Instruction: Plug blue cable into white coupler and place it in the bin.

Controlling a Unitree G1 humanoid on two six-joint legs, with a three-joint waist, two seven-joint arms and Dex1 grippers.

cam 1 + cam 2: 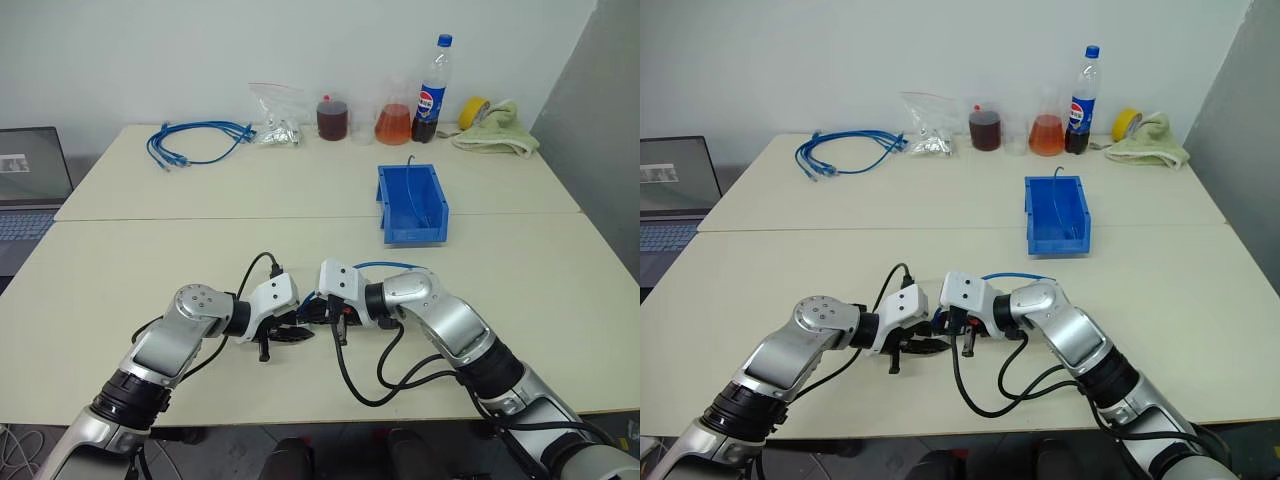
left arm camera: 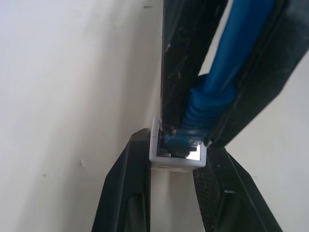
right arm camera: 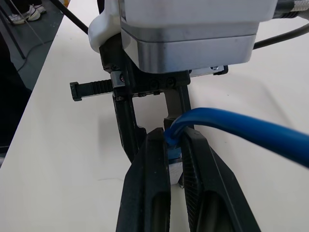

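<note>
Near the front edge of the cream tabletop [image 1: 130, 270], the left gripper [image 1: 300, 335] and right gripper [image 1: 318, 312] are meeting tip to tip. The left jaws are pinching the white coupler [image 2: 176, 157]; the right jaws are clamping tight on the blue cable [image 3: 231, 126], its plug end sitting at the coupler's socket. Farther back, at one o'clock, the bin [image 1: 412, 205] is standing beside the seam between the two table halves. Along the far edge, a coiled cable bundle [image 1: 195, 140] is lying at eleven o'clock, then a plastic bag [image 1: 277, 115], two jars of liquid [image 1: 333, 118], a cola bottle [image 1: 432, 90], and a cloth [image 1: 497, 132] at two o'clock. A laptop [image 1: 30, 180] is sitting at ten o'clock, against a plain white wall [image 1: 150, 50].
</note>
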